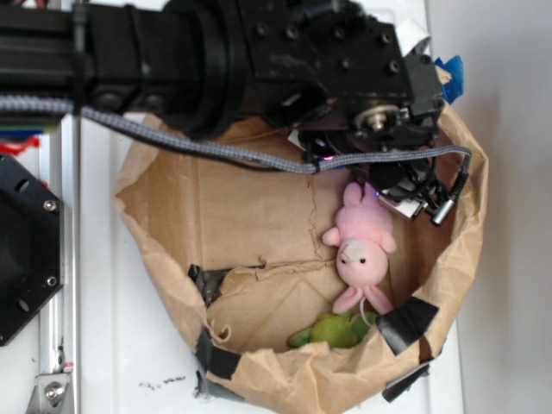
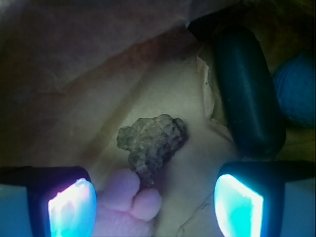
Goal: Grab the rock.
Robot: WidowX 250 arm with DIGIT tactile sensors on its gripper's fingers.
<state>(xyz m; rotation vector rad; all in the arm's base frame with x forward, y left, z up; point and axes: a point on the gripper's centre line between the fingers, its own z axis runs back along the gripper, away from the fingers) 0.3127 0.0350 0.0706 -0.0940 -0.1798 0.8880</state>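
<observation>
The step in hand looked like the approach before the grasp: the gripper (image 2: 155, 202) hung over the small, lumpy, brown-grey rock (image 2: 152, 144) with its jaws spread wide and nothing between them. In the wrist view the two glowing blue-lit fingertips (image 2: 73, 206) stood at either lower corner, well apart, and touched nothing.

Nearest the camera, between the fingertips, the rounded pink feet of the soft pink plush rabbit (image 2: 129, 202) pushed up from the bottom edge, touching or nearly touching the rock's lower end. The rock lay just beyond them on the creased floor of the crumpled brown paper bag (image 1: 164, 207). Further off to the right lay a dark green, cucumber-shaped toy (image 2: 249, 94), apart from the rock, and past it a textured teal ball (image 2: 296, 91) at the frame's edge.

From the exterior view the black robot arm (image 1: 259, 60) reached into the bag's upper right, hiding the rock; a small green plush (image 1: 332, 330) sat at the bag's near rim below the rabbit.

The next move probably called for shifting forward to centre the rock, descending, and closing without pinching the plush feet; the dim light left the exact clearance uncertain.
</observation>
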